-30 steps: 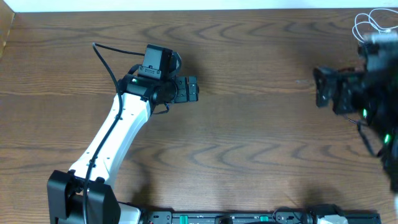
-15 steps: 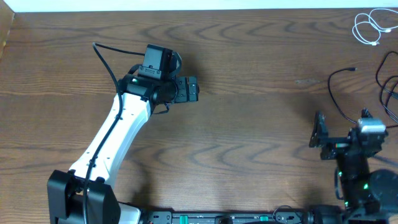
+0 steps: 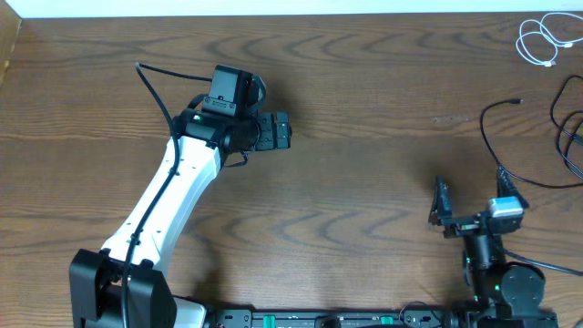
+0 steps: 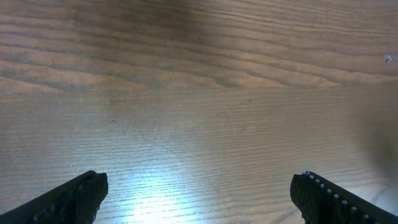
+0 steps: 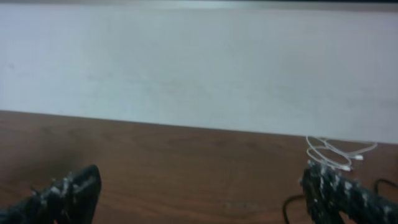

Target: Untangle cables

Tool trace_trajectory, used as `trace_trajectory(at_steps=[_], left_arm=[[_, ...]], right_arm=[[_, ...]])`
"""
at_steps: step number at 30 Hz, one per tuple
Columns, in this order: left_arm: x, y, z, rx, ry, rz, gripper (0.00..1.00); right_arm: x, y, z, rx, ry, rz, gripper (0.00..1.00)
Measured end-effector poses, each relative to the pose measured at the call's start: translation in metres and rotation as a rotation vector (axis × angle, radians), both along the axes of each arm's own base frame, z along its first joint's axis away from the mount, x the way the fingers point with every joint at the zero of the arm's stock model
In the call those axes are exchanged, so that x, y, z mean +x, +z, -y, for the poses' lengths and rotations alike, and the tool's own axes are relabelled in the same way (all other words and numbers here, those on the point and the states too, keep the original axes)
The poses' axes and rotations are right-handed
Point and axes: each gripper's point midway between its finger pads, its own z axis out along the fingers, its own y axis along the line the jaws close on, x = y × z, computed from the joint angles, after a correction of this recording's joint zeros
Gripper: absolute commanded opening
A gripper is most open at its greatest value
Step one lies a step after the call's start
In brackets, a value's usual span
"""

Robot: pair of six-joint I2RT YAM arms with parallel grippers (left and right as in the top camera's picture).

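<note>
Table (image 3: 364, 182): dark wood, carries all below.
Left arm (image 3: 173, 191): white, reaching to the table's left-centre; tool (image 3: 284, 130) open wide, empty, bare wood under it.
Right arm (image 3: 496, 273): black, at the near right edge; tool (image 3: 472, 193) open wide, empty, pointing to the far edge.
Black cable (image 3: 483, 128): loose curves at the right edge, plug end toward the far side, just beyond the right tool, not touching it.
White cable (image 3: 539, 41): small coil, far right corner, apart from the black one.
</note>
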Motion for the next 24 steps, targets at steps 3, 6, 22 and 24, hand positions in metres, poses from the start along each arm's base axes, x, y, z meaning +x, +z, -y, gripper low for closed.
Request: trace_trajectory(at_steps=[3,6,22,24], left_arm=[[0.000,0.000,0.000,0.000,0.000,0.001,0.99],[0.000,0.000,0.000,0.000,0.000,0.000,0.99],[0.000,0.000,0.000,0.000,0.000,0.000,0.99],[0.000,0.000,0.000,0.000,0.000,0.001,0.99]], right_arm=[[0.003,-0.016,-0.001,0.000,0.001,-0.025,0.99],[0.005,-0.034,0.000,-0.001,-0.004,-0.077,0.99],[0.005,-0.061,0.002,-0.013,-0.015,-0.181,0.99],[0.005,-0.061,0.002,-0.013,-0.015,-0.181,0.99]])
